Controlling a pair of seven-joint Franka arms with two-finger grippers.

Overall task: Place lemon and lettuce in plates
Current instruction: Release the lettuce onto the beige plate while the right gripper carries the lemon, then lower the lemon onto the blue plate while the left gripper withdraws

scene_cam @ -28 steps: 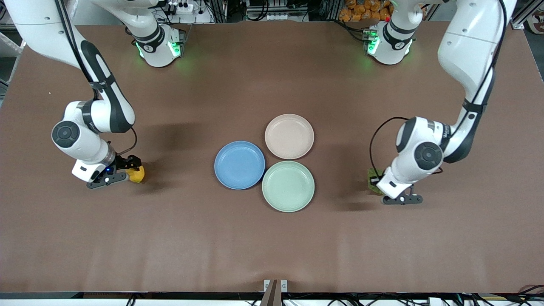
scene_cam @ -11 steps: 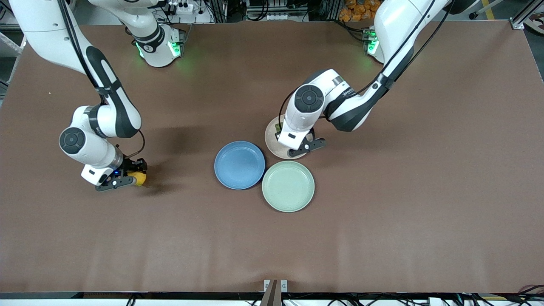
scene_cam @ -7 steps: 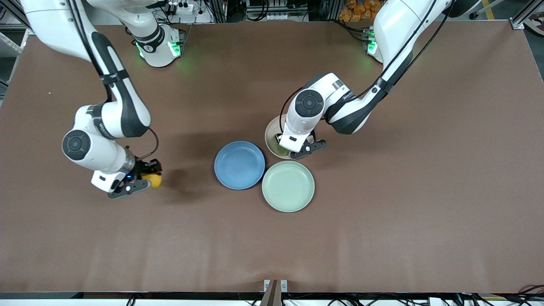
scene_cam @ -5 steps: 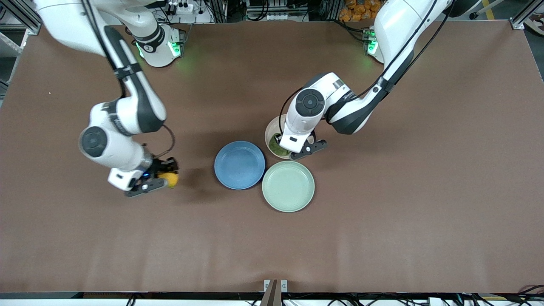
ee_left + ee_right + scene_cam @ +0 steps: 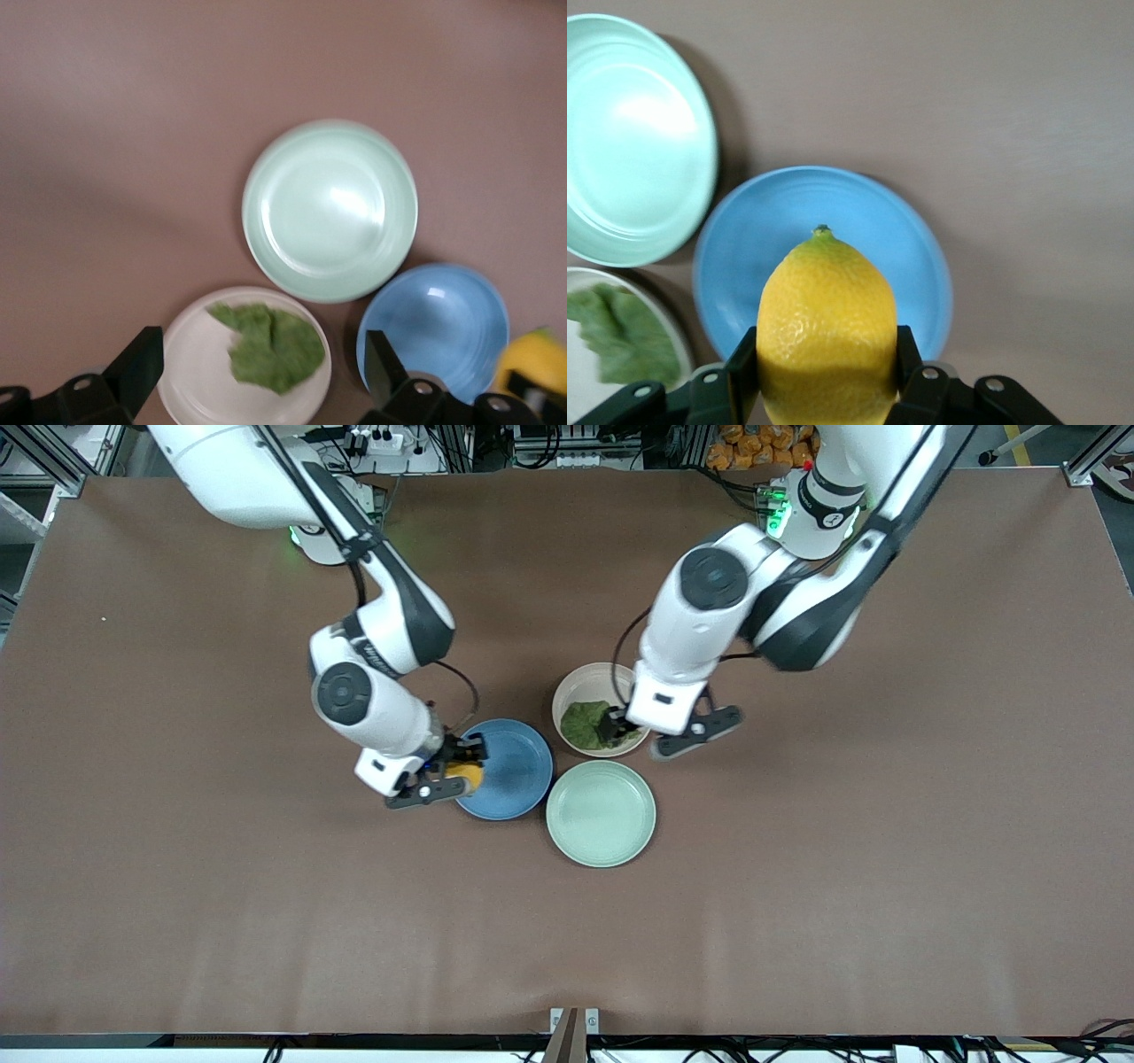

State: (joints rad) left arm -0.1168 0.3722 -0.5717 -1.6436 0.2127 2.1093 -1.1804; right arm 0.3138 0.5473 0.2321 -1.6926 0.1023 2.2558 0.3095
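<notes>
Right end effector [image 5: 449,772]: gripping lemon [image 5: 826,329], hanging over blue plate [image 5: 512,775]. Left end effector [image 5: 257,390]: spread wide, released, hovering above lettuce [image 5: 585,724] lying in beige plate [image 5: 576,682].

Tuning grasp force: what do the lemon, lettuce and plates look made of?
Lemon: pebbled, slightly glossy yellow skin; real or moulded plastic, cannot tell. Lettuce: matte, wrinkled green leaf lying flat, probably soft. Blue plate, beige plate and mint-green plate: smooth, uniform colour, soft highlights, likely plastic or melamine.
</notes>
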